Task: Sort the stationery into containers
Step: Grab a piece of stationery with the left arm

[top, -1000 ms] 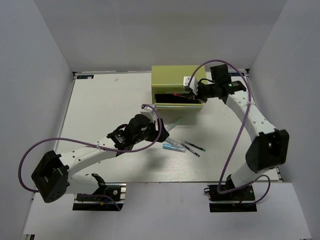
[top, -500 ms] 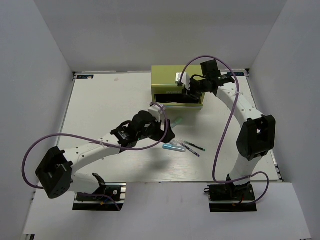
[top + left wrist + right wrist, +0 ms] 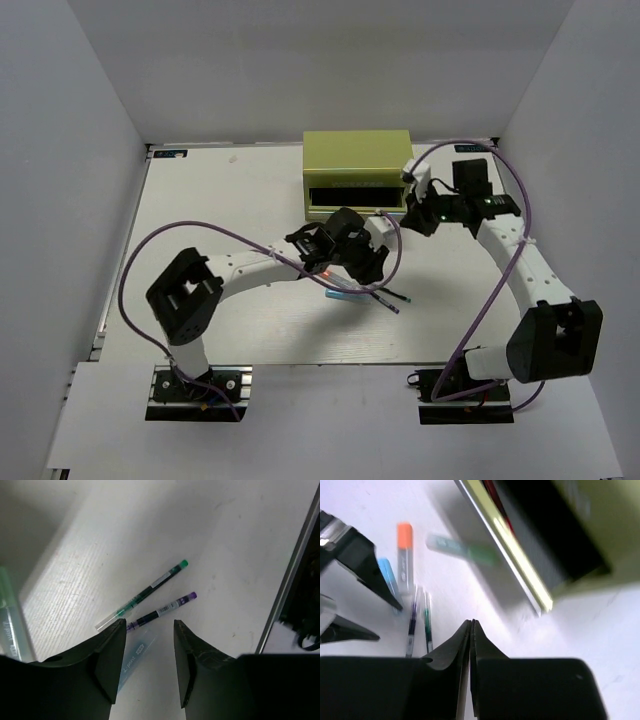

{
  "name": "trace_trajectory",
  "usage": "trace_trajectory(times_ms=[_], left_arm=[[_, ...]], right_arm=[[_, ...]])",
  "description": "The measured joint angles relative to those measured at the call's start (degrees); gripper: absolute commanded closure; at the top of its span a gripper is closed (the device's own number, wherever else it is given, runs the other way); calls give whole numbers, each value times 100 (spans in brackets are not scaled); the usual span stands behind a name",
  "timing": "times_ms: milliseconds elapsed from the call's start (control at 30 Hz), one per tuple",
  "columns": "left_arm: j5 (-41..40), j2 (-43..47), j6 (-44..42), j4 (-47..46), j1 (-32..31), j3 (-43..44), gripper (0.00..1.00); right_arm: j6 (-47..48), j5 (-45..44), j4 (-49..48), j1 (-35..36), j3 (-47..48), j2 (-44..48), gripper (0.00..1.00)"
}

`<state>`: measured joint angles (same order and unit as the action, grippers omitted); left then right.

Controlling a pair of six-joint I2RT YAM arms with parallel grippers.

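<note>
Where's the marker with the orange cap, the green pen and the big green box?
marker with the orange cap (image 3: 404, 555): right wrist view, on its barrel below the cap.
green pen (image 3: 142, 594): left wrist view, middle of its barrel.
green box (image 3: 357, 157): top view, on its flat top.

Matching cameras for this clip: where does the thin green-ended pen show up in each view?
Top external: the green-ended pen lies just right of centre, slanting down to the right.
Left wrist: mid-frame, running diagonally with its green end at the upper right.
Right wrist: lower left, nearly vertical.
Shared landmark: the light-blue highlighter, lying close to it in all three views.
</note>
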<state>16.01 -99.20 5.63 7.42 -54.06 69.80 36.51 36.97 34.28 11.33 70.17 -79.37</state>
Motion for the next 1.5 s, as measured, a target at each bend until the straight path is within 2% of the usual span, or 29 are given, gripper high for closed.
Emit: trace_trajectory(times_ms=[133, 200, 533, 867, 1233, 1367, 1500], left_arm=[[118, -476, -590, 286, -120, 192, 40], [140, -699, -850, 387, -164, 367, 40], [190, -1832, -1596, 796, -247, 1609, 40], [177, -2129, -1993, 1228, -492, 1633, 40], [-304, -2330, -2179, 1182, -531, 1718, 41], [-361, -2354, -2190, 1145, -531, 1733, 45], [-374, -2435, -2179, 1043, -531, 1810, 58]], right_arm=[[-634, -289, -205, -551, -750, 310, 86], [-804, -315, -258, -802, -903, 385, 83], [-1196, -26, -459, -1471, -1016, 595, 70], [-1215, 275, -535, -1770, -1200, 595, 66], [-1207, 579, -592, -1849, -1478, 896, 65], [-1209, 664, -595, -1849, -1661, 1027, 65], [-1209, 706, -590, -1849, -1788, 1088, 65]])
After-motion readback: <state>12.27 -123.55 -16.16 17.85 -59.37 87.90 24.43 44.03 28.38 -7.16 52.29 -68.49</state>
